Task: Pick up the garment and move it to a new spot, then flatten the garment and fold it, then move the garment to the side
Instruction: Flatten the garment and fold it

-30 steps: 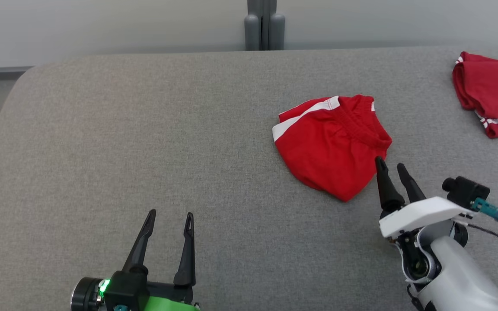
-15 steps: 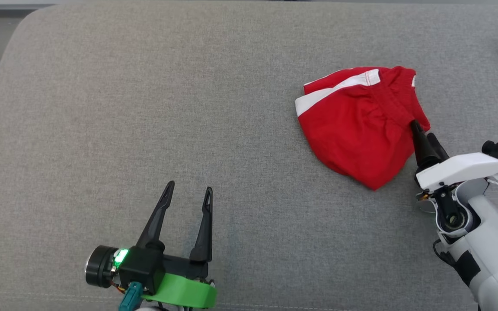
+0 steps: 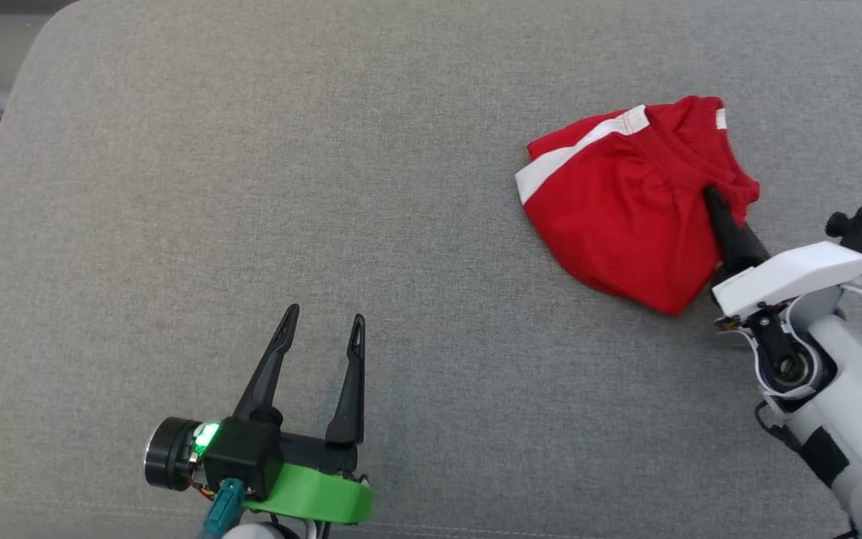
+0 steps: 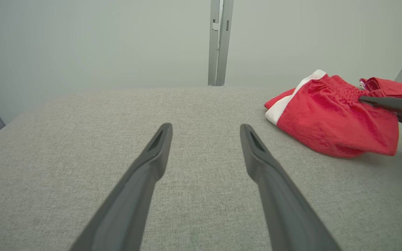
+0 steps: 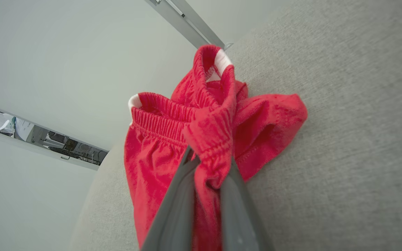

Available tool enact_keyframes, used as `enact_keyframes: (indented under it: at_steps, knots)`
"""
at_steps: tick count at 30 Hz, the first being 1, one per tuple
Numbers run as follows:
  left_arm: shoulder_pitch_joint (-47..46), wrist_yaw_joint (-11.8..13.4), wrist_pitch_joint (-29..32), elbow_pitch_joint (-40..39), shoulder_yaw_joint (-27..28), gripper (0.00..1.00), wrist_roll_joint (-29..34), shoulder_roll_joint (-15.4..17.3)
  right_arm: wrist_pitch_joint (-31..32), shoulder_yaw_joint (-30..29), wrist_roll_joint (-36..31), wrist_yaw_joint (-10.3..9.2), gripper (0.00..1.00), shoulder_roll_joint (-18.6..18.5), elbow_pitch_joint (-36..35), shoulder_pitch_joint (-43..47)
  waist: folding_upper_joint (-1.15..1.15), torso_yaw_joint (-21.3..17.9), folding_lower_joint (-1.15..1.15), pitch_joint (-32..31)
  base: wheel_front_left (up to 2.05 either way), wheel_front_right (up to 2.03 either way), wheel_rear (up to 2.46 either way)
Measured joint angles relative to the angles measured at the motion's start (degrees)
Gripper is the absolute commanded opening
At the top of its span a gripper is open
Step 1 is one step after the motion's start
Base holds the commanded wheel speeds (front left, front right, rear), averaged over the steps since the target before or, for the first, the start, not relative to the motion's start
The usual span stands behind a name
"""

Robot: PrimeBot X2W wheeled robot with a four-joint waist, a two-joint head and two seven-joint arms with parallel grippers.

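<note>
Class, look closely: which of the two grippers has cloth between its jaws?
The right gripper, pinching the waistband of the red shorts; the left gripper stands open, holding nothing.

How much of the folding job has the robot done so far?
Barely started. The right gripper pinches the red shorts by the waistband, so picking up is under way; they lie crumpled on the grey table. The left gripper hovers open. Moving, flattening, folding and setting aside remain.
</note>
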Motion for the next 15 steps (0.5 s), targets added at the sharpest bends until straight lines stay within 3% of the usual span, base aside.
enact_keyframes:
  at_steps: [9, 12, 15]
  knots:
    - [1.62, -0.05, 0.00, -0.32, 1.19, 1.00, 0.38, -0.01, -0.60, -9.62, -19.53, 0.00, 0.00, -5.94, -7.54, -1.46, 0.00, -3.22, 0.00, -3.11, 0.00, 0.00, 0.00]
    - [2.04, -0.07, 0.00, -0.31, 1.20, 1.00, 0.35, -0.01, -0.64, -8.02, -26.79, 0.00, 0.00, -7.94, -11.45, -1.19, 0.00, -4.21, 0.00, -4.11, 0.00, 0.00, 0.00]
    - [2.11, -0.07, 0.00, -0.32, 1.07, 1.00, 0.14, -0.02, -0.66, -2.79, -32.68, 0.00, 0.00, -9.25, -13.73, 0.92, 0.00, -4.92, 0.00, -5.02, 0.00, 0.00, 0.00]
